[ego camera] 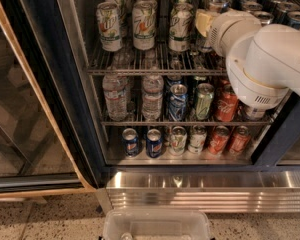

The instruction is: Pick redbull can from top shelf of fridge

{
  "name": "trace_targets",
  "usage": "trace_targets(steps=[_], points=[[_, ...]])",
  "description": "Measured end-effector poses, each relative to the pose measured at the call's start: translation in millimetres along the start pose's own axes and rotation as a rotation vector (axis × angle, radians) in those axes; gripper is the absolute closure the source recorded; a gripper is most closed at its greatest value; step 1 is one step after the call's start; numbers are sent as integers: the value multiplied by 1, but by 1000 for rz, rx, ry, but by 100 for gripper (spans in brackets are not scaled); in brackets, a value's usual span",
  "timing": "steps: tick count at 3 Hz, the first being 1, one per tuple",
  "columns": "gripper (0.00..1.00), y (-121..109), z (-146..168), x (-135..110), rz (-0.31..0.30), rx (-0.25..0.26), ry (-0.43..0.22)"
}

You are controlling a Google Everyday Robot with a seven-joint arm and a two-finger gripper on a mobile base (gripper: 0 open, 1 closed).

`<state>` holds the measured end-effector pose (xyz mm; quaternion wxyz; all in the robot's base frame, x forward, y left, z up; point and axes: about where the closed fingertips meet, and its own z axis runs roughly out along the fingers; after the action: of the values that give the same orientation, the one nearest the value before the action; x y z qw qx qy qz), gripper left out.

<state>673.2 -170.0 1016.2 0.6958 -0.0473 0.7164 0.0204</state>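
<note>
The fridge point(75, 99) stands open with its wire racks in view. The top shelf point(140, 67) holds several white-and-green cans point(143, 25) on the left and darker slim cans point(290, 15) on the right. The redbull can point(218, 2) shows as a slim can with a shiny silver lid near the shelf's middle right; the arm hides most of its body. My gripper point(203, 22), pale yellow at the end of the white arm point(270, 59), is inside the top shelf right beside this can, just right of the white-and-green cans.
The middle rack holds water bottles point(115, 96), mixed cans and a red cola can point(226, 104). The bottom rack holds small blue and red cans point(154, 143). The glass door point(20, 114) is swung open on the left. A clear plastic bin point(157, 225) sits on the floor in front.
</note>
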Motion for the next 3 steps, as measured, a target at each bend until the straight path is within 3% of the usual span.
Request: trace_targets(steps=[3], points=[[100, 17, -26, -19, -15, -74, 13]])
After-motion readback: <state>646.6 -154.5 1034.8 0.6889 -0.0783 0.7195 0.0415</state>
